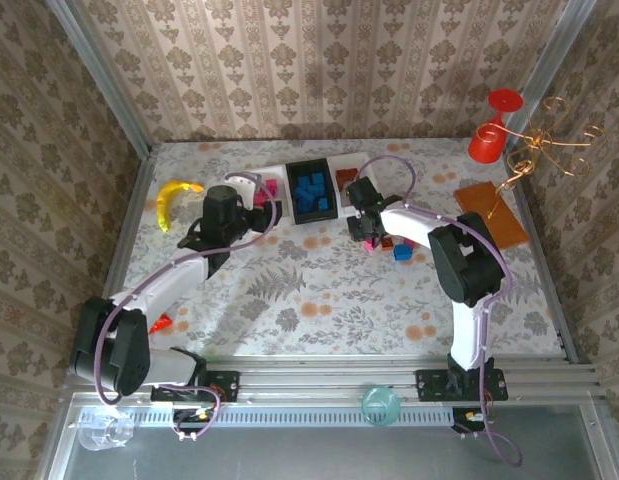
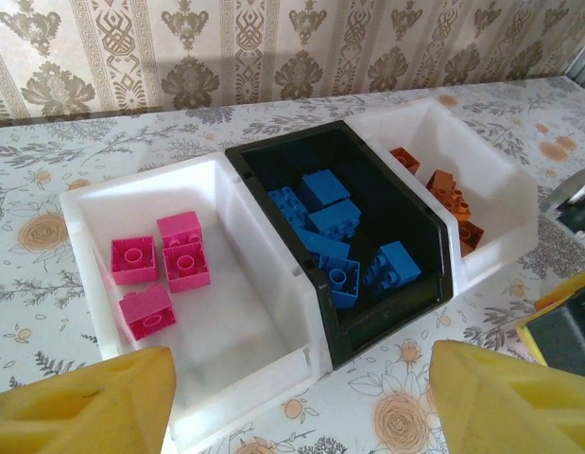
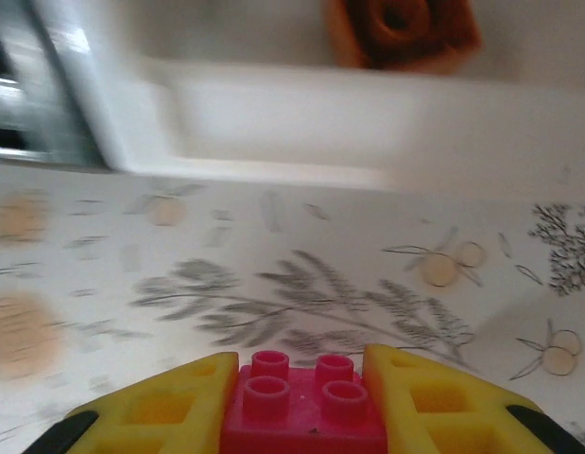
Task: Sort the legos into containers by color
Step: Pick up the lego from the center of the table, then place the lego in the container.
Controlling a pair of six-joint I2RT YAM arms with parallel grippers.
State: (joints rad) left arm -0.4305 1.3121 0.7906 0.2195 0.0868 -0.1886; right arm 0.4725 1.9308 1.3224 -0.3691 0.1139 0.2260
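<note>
Right gripper (image 3: 303, 383) is pinched on a magenta brick (image 3: 306, 421) over the desk (image 3: 273, 284). Left gripper (image 2: 301, 407) is spread, empty, with the magenta tray (image 2: 94, 203) just ahead. Trays are seen mostly filled by colour. A few loose bricks (image 1: 402, 252) beside the right gripper are judged outstanding.

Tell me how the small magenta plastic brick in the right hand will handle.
The small magenta plastic brick looks rigid, unlikely to deform in the right hand. Its smooth flat sides might slip under a light grip. Blocky, it shouldn't roll.
</note>
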